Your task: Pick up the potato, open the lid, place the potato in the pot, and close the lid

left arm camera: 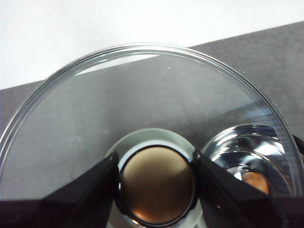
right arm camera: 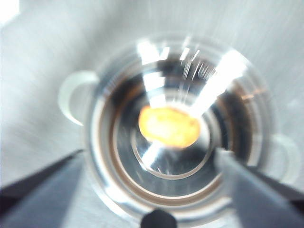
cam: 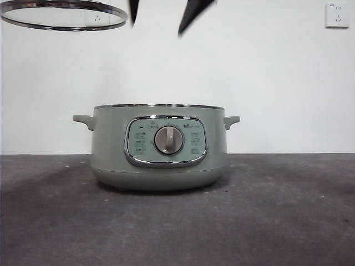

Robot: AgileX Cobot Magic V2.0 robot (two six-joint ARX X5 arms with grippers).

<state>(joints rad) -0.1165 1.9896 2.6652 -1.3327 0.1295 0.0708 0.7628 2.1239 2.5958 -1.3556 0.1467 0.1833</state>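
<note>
Right wrist view is showing the potato (right arm camera: 169,126) lying inside the pot (cam: 159,147), the right gripper (right arm camera: 152,166) hanging spread above; the left gripper (left arm camera: 156,178) is clamping the lid (cam: 64,15) aloft, left, keeping the mouth clear.

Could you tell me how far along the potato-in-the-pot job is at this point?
Done: the potato lies inside the open pot. In hand: the left claw holds the lid by its knob, raised off to one side; the right claw, open and empty, hangs above the pot. Left: closing the lid.
</note>
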